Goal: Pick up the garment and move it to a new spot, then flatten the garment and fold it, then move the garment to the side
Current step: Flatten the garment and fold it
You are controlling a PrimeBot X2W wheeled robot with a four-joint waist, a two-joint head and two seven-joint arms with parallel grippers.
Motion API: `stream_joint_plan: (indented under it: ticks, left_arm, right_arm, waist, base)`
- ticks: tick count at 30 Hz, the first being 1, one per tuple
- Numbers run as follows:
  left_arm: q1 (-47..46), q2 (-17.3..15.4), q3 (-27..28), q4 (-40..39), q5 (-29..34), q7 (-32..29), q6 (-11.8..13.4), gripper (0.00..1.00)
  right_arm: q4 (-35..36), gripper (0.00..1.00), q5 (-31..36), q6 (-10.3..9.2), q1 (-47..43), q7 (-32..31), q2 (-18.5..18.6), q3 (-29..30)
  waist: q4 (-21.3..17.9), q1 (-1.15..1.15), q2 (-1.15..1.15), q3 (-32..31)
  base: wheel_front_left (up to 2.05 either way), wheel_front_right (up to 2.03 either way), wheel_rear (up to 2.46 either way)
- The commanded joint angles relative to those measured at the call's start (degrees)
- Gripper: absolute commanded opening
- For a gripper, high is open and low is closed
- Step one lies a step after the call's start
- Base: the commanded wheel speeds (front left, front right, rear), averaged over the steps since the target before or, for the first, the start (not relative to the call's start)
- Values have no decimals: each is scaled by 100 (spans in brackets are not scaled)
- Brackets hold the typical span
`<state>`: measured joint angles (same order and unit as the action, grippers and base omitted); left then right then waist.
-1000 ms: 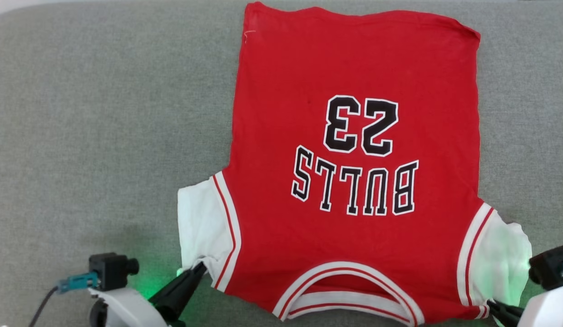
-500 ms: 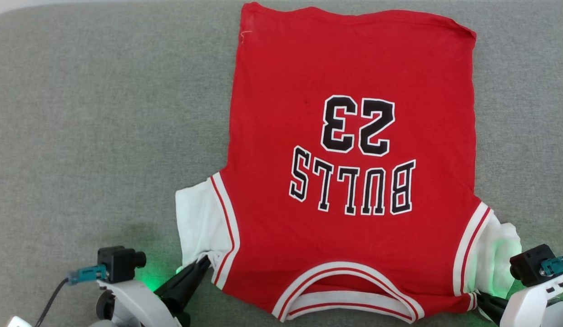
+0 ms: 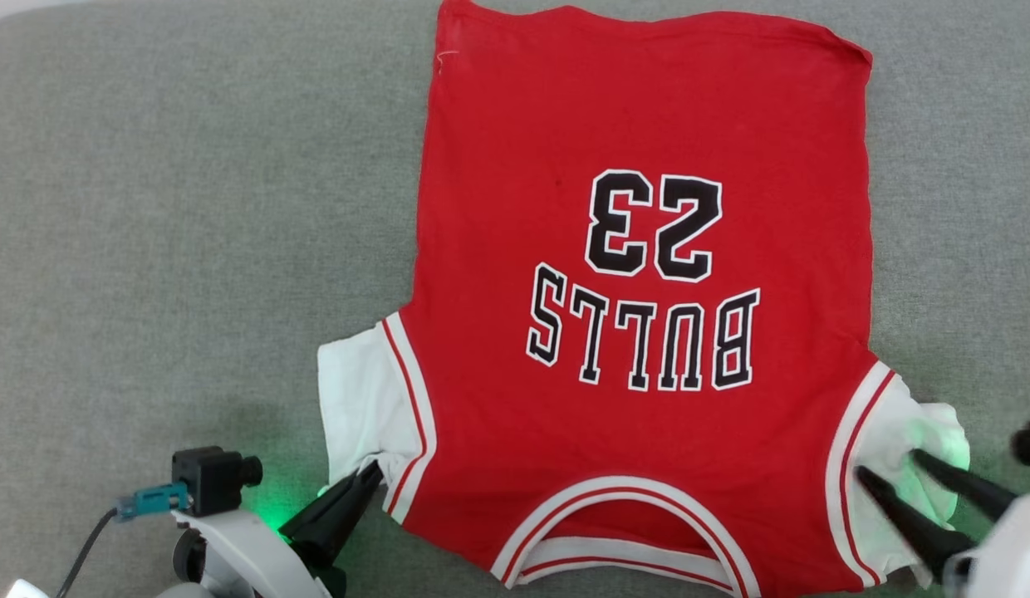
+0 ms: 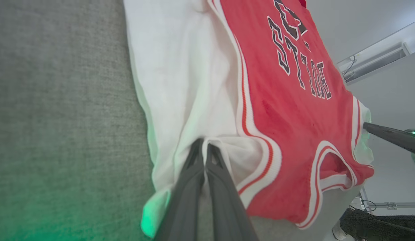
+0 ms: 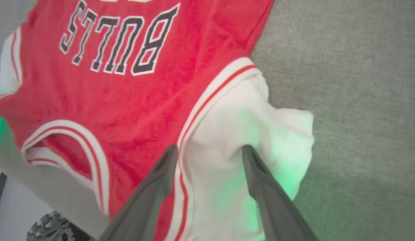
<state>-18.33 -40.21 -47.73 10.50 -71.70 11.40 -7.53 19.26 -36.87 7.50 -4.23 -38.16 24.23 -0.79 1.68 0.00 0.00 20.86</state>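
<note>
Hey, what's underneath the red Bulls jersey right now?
The garment lies spread on the grey fabric surface, which shows on both sides of it. Anything directly beneath the cloth is covered.

bright, soft, even light; head view sharp, shadows faint. green glow tints the grey cloth surface beside the left end effector and the white sleeves of the garment. wrist views warp at the edges; the right one is blurred.

Garment: black "BULLS", "23", upside down in head view.
</note>
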Motion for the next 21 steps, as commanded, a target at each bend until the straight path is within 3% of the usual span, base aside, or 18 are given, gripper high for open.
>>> stream_joint_plan:
  ticks: [1,6,10,15,21]
  left_arm:
    - [46,54,-23,31,-39,-12,49,0]
    - [22,-11,-26,-237,34,-33,95,0]
    - [-161,16,-61,-423,139,-98,108,0]
    - [-336,82,-60,-554,100,-154,59,0]
    - [-549,107,-84,-555,98,-191,31,0]
  right_arm:
    - [294,100,-39,-3,-100,-142,91,248]
    - [1122,100,-514,-3,190,-735,32,1049]
    - [1007,100,-336,-2,1077,-1011,214,1371]
    - [-86,100,79,-2,2696,-1180,415,1051]
    - [-2025,100,923,-2,4719,-1505,166,614]
  waist:
    - [16,0,0,-8]
    - [93,0,0,30]
    - [270,0,0,167]
    - [490,0,0,446]
    - [711,0,0,862]
  base:
    - [0,0,0]
    - [0,0,0]
    - [0,0,0]
    - [0,0,0]
    - [0,0,0]
